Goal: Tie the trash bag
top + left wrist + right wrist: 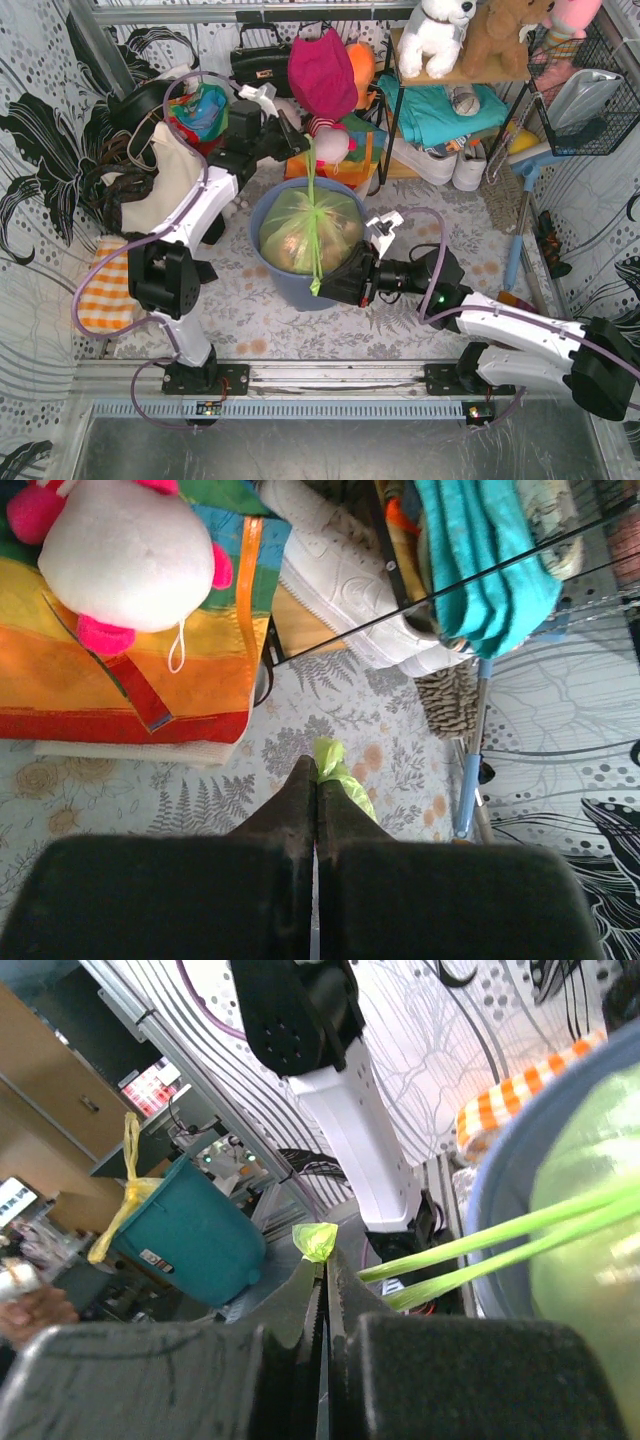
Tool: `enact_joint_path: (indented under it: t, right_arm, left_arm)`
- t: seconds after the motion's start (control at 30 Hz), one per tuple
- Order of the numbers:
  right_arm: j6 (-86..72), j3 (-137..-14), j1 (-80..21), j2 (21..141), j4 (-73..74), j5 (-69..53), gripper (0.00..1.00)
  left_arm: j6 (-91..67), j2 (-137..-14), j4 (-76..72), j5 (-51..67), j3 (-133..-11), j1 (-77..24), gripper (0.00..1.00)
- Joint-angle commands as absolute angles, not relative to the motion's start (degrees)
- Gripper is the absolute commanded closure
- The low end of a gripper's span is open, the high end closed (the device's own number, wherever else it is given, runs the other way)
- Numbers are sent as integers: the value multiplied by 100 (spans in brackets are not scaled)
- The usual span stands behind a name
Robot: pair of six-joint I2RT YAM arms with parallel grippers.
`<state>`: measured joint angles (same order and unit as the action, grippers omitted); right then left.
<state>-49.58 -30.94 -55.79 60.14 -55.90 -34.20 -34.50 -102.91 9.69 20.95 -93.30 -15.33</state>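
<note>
Overhead, the one trash bag (300,235) sat in the single bin (283,283) midway between the table's side edges, with one tail (311,170) drawn toward the far edge by the left gripper (303,142) and a second (316,262) toward the near edge by the right gripper (322,285). At the left wrist, the fingers (290,805) were clenched on a short green tip (335,767), which a harder pull might slip free. At the right wrist, the fingers (300,1295) pinched another tip (316,1241), and its two taut strands (470,1260) looked thin enough to tear.

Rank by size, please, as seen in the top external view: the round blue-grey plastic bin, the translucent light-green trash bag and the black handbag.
Largest: round blue-grey plastic bin
Then: translucent light-green trash bag inside it
Smallest: black handbag, though farther back
</note>
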Motion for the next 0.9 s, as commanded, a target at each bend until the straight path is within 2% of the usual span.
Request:
enact_joint_path:
  t: [0.0, 0.2, 0.33, 0.5, 0.67, 0.87]
  right_arm:
    - [-4235, -4088, -6205, 5579, -4781, -4896, 100]
    - [-2112, -5813, -6196, 5992, -2958, -2810, 100]
    - [-1133, -7078, -6171, 6646, -2469, -1553, 100]
    - [-323, -8137, -6114, 7300, -2345, -683, 100]
    - [-192, -8423, -5961, 7600, -2385, -302, 100]
    - [-554, -7888, -5620, 7523, -2795, -174, 100]
  left_arm:
    - [-3356, -9876, -1059, 1114, -9305, -948, 100]
    - [-3819, -9242, -1731, 2373, -9416, -1033, 100]
    - [-4063, -8910, -2097, 3092, -9460, -1254, 100]
    - [-4016, -8559, -2104, 3489, -9584, -1692, 100]
    - [-4115, -8357, -1991, 3489, -9593, -1862, 100]
    - [-3976, -8345, -1718, 3214, -9346, -1933, 100]
